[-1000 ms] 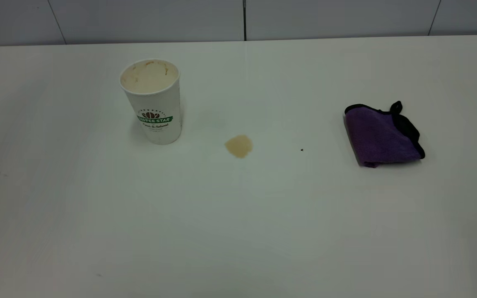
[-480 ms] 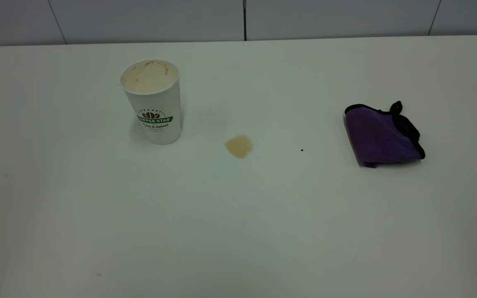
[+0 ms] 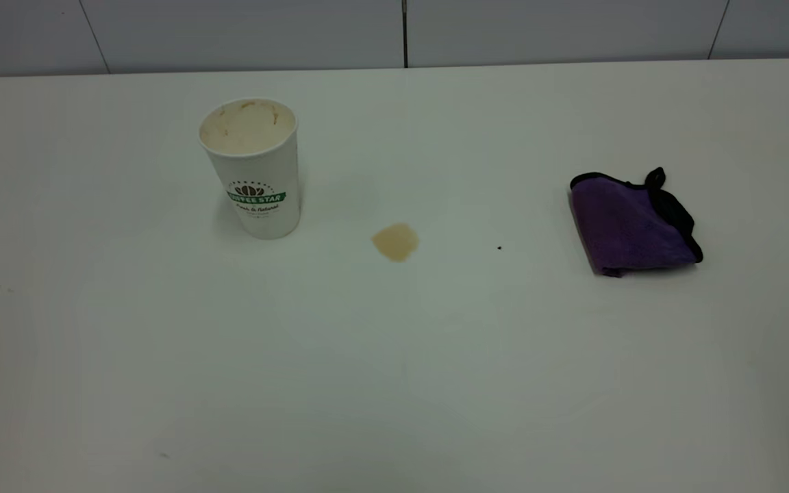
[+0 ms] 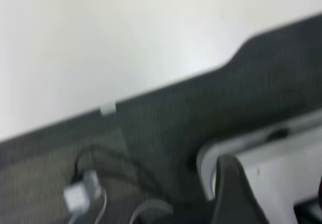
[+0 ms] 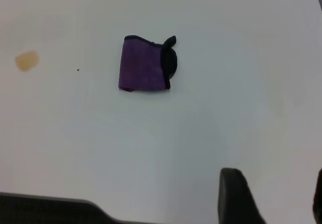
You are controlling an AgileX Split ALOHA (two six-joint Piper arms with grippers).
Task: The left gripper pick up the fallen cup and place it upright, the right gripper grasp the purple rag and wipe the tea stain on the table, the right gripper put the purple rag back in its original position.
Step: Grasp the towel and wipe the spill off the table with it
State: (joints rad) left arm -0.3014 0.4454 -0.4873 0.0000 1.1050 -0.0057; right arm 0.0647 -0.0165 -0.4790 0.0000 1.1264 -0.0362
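Cup upright, rag untouched on the surface.
Exterior: cup (image 3: 251, 166) stood beside the tea stain (image 3: 395, 241), purple rag (image 3: 631, 224) apart. Right wrist: right gripper (image 5: 274, 196) fingers spread, rag well beyond them. Left wrist: finger state unclear.

White table (image 3: 394, 383) with three things on it. A white paper cup (image 3: 252, 168) stands upright. Just beside it lies a small light-brown tea stain (image 3: 395, 242). A folded purple rag (image 3: 631, 224) lies well apart, beyond a tiny black speck (image 3: 499, 248).
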